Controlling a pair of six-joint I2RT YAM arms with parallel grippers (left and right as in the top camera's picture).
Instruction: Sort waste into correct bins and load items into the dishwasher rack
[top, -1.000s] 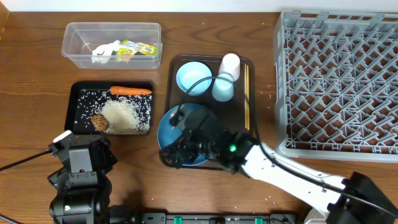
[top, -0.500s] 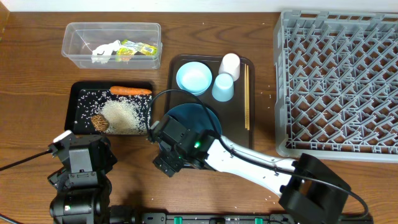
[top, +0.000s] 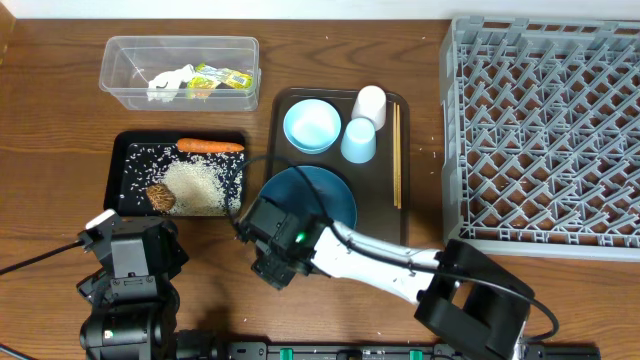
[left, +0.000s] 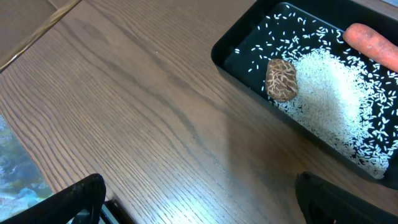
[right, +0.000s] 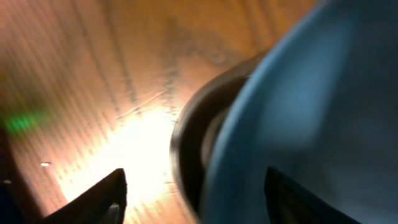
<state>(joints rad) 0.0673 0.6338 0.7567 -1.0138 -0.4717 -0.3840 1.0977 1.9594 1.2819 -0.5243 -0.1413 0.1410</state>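
The large dark blue dish (top: 322, 195) lies at the near end of the brown serving tray (top: 376, 190). My right gripper (top: 272, 246) is at the dish's front-left edge. In the blurred right wrist view its fingers (right: 196, 199) are open, with the dish's rim (right: 311, 112) between them. The light blue bowl (top: 312, 125), white cup (top: 370, 102), light blue cup (top: 359, 143) and chopsticks (top: 396, 155) stand on the tray. My left gripper (left: 199, 199) is open and empty over bare table. The grey dishwasher rack (top: 545, 130) is at the right.
The black tray (top: 115, 170) holds the carrot (top: 210, 146), rice (top: 195, 185) and brown lump (top: 161, 197), also in the left wrist view (left: 281, 79). The clear tub (top: 110, 70) holds white paper (top: 170, 83) and yellow-green wrappers (top: 222, 78). My left arm (top: 130, 265) is at the front left.
My right gripper has moved down and toward the front, from over the dark blue dish to its front-left edge. The left arm has not moved.
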